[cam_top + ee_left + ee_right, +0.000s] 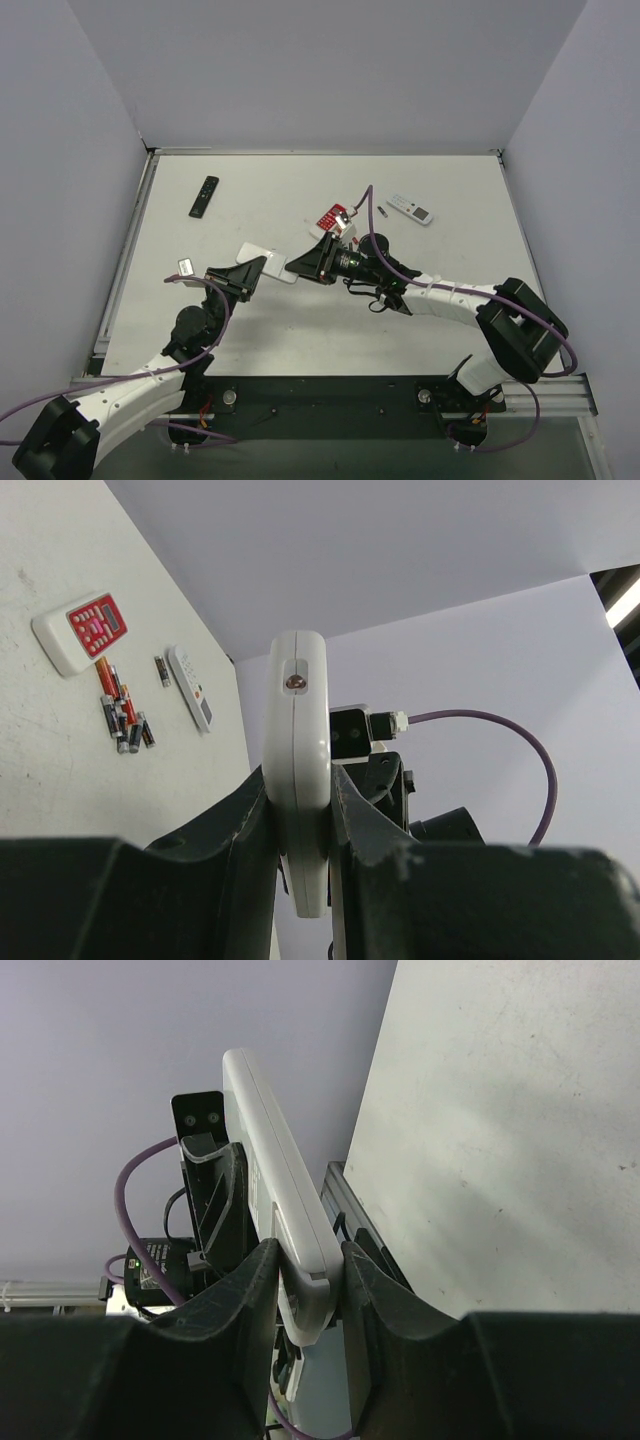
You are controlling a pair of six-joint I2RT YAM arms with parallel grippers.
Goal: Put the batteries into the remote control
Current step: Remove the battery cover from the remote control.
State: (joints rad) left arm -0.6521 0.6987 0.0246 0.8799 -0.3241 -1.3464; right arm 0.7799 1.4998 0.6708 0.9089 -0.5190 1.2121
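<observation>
The white remote control [268, 262] hangs above the table, held at both ends. My left gripper [252, 274] is shut on its left end; in the left wrist view the remote control [298, 730] stands edge-on between the jaws of that gripper [300, 815]. My right gripper [308, 264] is closed on the other end, and in the right wrist view both pads of the gripper [306, 1272] touch the remote control [272, 1175]. Several batteries [122, 718] lie on the table in a loose cluster, with a single one [160, 670] apart. One battery [382, 212] shows from above.
A red-and-white calculator [85, 630] lies beside the battery cluster, half hidden under my right arm from above [333, 217]. A slim white remote [411, 209] lies at the back right and a black remote [204, 196] at the back left.
</observation>
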